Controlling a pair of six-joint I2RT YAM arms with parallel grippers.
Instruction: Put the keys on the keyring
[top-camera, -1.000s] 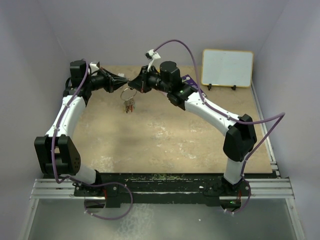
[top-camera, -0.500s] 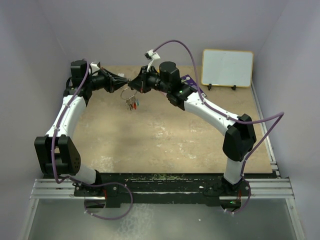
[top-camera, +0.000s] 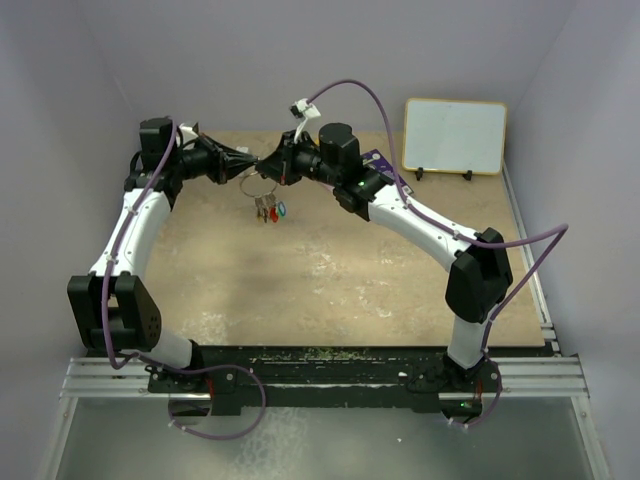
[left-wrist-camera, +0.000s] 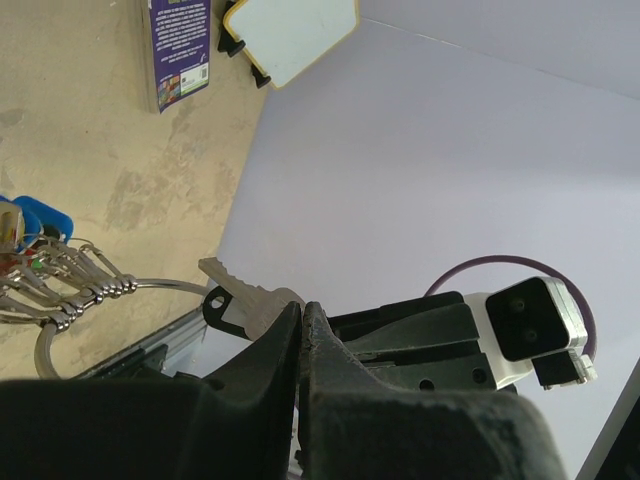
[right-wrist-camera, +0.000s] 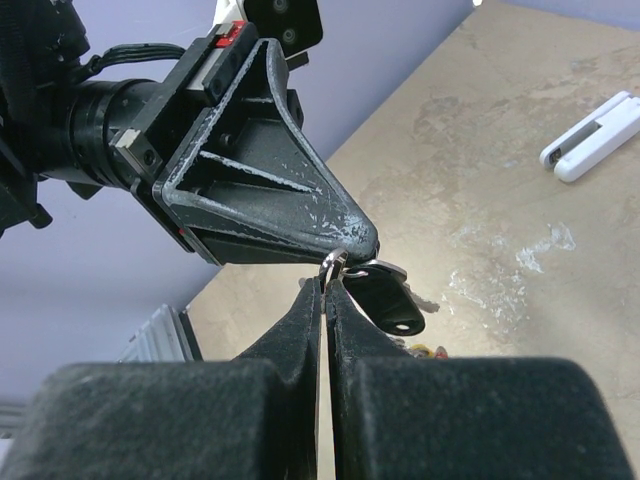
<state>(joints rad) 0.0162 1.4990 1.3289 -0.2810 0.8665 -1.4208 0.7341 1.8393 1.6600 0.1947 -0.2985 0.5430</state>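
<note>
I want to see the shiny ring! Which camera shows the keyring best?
The left wrist view: the keyring curves across close up, its wire clear. The top view shows only a tiny loop. The right wrist view shows just a silvery sliver.

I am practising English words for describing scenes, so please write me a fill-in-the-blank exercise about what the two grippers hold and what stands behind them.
1. The left gripper is shut on a single silver ___.
2. The right gripper pinches the wire keyring, which carries several tagged ___.
3. The whiteboard stands at the table's far ___ corner.
4. The book lying near it is ___.

Missing words: key; keys; right; purple.
</note>
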